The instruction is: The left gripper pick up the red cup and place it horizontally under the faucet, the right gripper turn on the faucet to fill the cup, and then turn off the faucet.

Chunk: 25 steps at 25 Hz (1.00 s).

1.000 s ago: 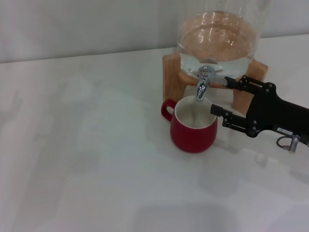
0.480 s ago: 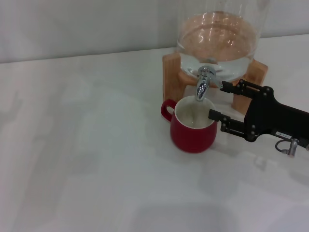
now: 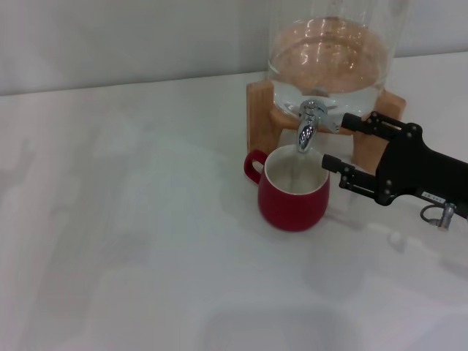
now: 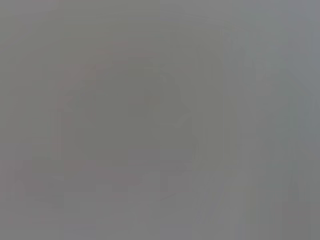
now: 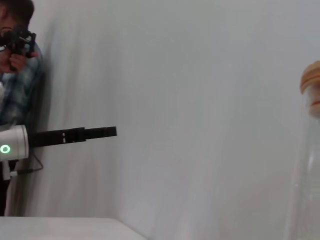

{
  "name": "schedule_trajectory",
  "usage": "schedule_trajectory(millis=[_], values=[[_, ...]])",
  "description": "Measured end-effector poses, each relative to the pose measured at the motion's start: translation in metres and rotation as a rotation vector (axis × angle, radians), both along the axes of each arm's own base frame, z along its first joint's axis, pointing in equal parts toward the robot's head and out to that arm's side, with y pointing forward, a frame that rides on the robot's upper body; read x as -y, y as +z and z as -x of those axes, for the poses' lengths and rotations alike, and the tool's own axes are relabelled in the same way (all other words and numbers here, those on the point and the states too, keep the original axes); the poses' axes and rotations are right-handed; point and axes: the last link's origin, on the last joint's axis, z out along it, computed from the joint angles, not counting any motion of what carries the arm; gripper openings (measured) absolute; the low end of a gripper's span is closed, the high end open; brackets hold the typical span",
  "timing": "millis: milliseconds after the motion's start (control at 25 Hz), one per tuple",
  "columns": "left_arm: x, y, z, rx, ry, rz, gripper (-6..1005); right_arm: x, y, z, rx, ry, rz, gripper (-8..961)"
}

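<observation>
The red cup (image 3: 292, 194) stands upright on the white table, handle to the left, its white inside open beneath the faucet (image 3: 307, 126). That small chrome tap juts from a glass water jar. My right gripper (image 3: 335, 140) reaches in from the right, open; its upper finger (image 3: 358, 121) lies close beside the faucet's lever, and its lower finger (image 3: 344, 168) hangs by the cup's right rim. The cup is held by nothing. My left gripper (image 5: 114, 132) shows only in the right wrist view, far off and level in the air, on its silver arm (image 5: 12, 147) with a green light.
The glass jar (image 3: 329, 51), part full of water, sits on a wooden stand (image 3: 257, 117) at the back right; the jar's wall (image 5: 307, 170) also shows in the right wrist view. A person (image 5: 15, 60) stands far behind the left arm. The left wrist view is blank grey.
Half a second ago the right gripper had dipped down and left toward the cup; it has since risen back up and right beside the faucet lever. The cup has not moved.
</observation>
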Motion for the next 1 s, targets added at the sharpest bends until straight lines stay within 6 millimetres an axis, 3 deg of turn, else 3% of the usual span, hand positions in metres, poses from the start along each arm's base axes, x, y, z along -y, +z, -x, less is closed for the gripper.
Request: schedule_trajectory(millis=[1000], values=[[0.002, -0.0001, -0.0029, 0.0, -0.015, -0.002, 884, -0.0033, 0.0001, 0.003, -0.033, -0.019, -0.043, 674]])
